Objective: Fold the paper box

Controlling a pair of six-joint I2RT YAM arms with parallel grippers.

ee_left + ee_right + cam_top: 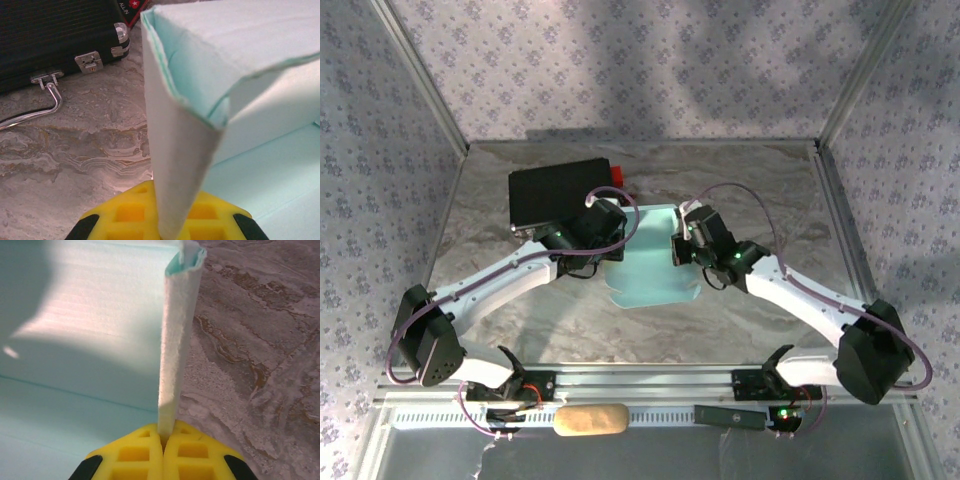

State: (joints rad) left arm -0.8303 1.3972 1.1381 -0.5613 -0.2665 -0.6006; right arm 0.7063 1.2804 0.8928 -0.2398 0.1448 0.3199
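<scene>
Your left gripper (167, 222) is pinching the left side flap of the paper box (235, 55), with its yellow fingers (135, 197) pressed together on the upright card. Your right gripper (162, 442) is clamped the same way on the right side flap, which stands straight up. Between the two, the box lies mid-table as a pale blue sheet on the marble-patterned table (760, 180). From above, its long axis runs far to near, with the near edge towards the arm bases. Near its far-left corner sits the black case (555, 195), closed, so its contents are hidden. The left wrist camera shows you the case's metal latch (89, 61) and wire handle (45, 100). The overhead view shows a red item beside the case.
</scene>
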